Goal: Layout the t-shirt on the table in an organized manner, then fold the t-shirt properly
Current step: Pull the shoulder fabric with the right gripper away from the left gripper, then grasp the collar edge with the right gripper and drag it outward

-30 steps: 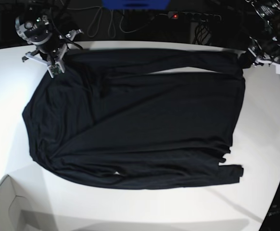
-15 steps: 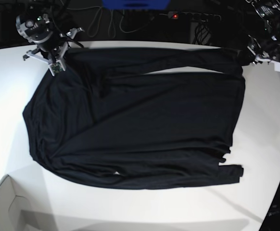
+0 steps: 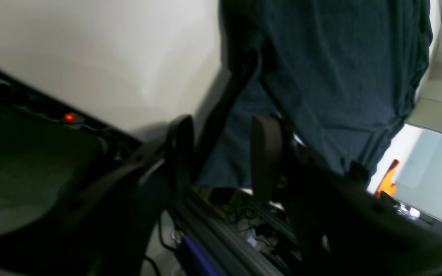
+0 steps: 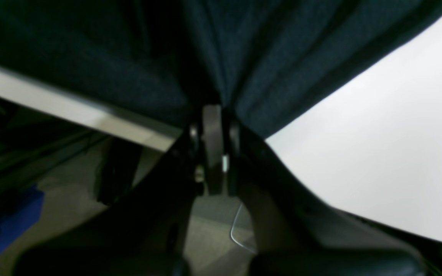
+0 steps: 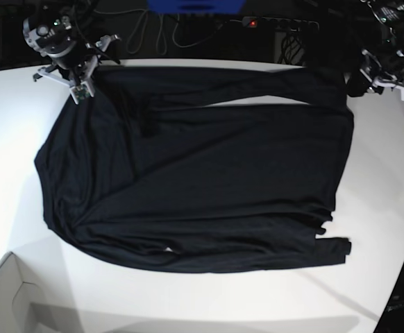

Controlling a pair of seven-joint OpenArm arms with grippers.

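Lying flat on the big white table (image 5: 21, 139): the soft black long-sleeved shirt (image 5: 202, 173) | right gripper (image 4: 213, 111): pinching the shirt's edge tight | left gripper (image 3: 221, 153): spread apart around the cloth.

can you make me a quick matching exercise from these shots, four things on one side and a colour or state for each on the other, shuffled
Things:
1. t-shirt
2. table
3. left gripper
4. right gripper

States:
a. smooth white surface
b. jaws apart, dark cloth showing between them
c. black, spread out mostly flat
d. jaws shut, pinching the fabric

Pairs: 1-c, 2-a, 3-b, 4-d
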